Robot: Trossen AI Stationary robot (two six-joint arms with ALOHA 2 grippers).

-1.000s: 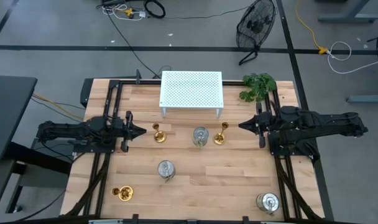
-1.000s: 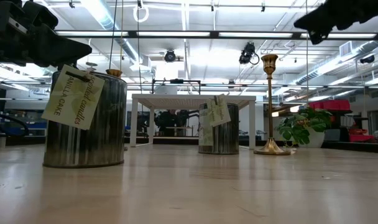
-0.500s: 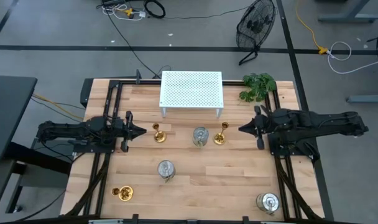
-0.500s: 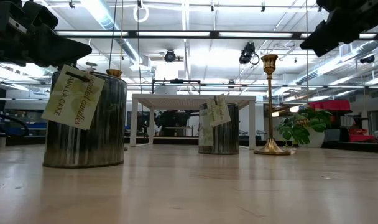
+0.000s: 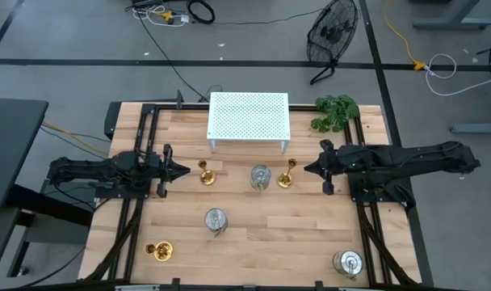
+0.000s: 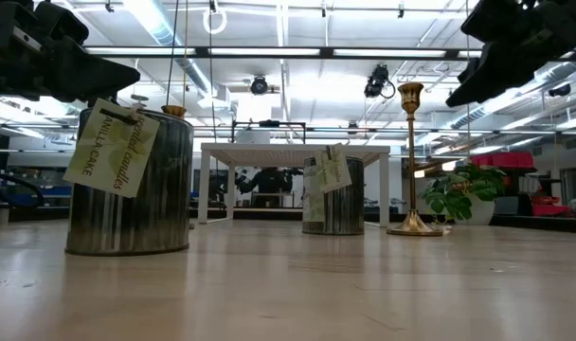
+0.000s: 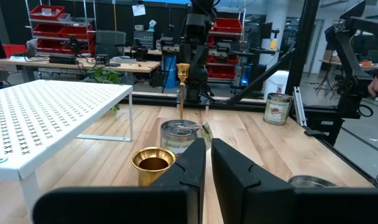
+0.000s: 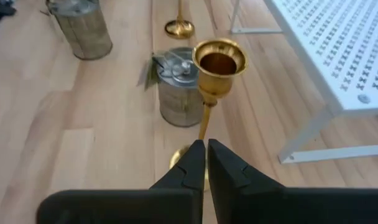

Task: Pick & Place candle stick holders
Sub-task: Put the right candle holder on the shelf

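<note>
Candle stick holders point(image 5: 287, 175): shiny gold.

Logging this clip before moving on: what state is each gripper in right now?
Left gripper: shut, holding nothing, beside a gold candle stick holder.
Right gripper: shut, holding nothing, pointed at another gold candle stick holder.

Foreground: tagged silver can point(image 6: 129, 183) on table point(image 6: 288, 284).
Behind: white rack point(image 6: 294, 152), gold candlestick point(image 6: 410, 156), plant point(image 6: 463, 194).
</note>
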